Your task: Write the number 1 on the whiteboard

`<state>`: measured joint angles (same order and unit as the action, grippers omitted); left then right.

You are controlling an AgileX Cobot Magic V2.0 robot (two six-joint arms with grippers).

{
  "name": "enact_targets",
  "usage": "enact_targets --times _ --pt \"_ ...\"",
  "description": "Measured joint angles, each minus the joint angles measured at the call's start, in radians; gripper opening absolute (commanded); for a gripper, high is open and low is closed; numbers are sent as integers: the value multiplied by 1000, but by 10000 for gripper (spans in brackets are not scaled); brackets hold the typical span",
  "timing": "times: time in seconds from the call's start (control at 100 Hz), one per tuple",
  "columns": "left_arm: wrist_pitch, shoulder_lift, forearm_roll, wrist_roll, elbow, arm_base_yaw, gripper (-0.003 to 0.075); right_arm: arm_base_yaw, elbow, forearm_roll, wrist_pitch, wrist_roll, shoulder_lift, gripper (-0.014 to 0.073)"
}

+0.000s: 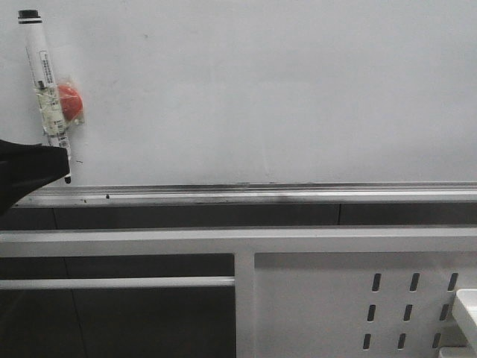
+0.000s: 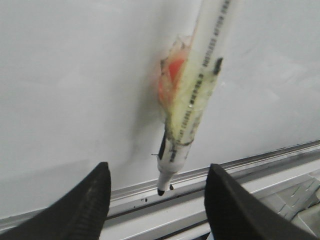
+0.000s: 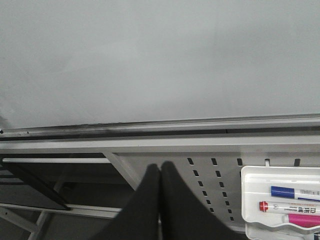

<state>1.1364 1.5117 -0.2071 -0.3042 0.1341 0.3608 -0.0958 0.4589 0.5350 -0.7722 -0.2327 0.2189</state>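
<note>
The whiteboard (image 1: 283, 89) fills the upper part of the front view, above its silver rim (image 1: 261, 194). No number 1 stroke shows on it, only tiny dark specks. A white marker (image 1: 46, 89) is stuck to the board at far left by a red magnet (image 1: 69, 103), black tip pointing down just above the rim. My left gripper (image 1: 52, 160) is open at the marker's lower end. In the left wrist view its fingers (image 2: 95, 200) stand wide apart either side of the marker (image 2: 195, 90), not touching it. My right gripper (image 3: 160, 167) is shut and empty, below the board (image 3: 150, 55).
A white metal panel with oval slots (image 1: 358, 291) stands below the rim at right and shows in the right wrist view (image 3: 210, 175). A white tray (image 3: 250, 200) on it holds blue, red and pink markers. A white frame bar (image 1: 149, 240) runs across under the board.
</note>
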Motion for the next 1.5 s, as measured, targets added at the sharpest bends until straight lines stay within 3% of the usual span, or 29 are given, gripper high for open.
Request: enact_targets --times 0.66,1.5 --pt "-2 78 -72 -33 80 5 376 0 0 0 2 0 0 -69" --pt "-2 82 -58 -42 80 6 365 0 0 0 22 -1 0 -69"
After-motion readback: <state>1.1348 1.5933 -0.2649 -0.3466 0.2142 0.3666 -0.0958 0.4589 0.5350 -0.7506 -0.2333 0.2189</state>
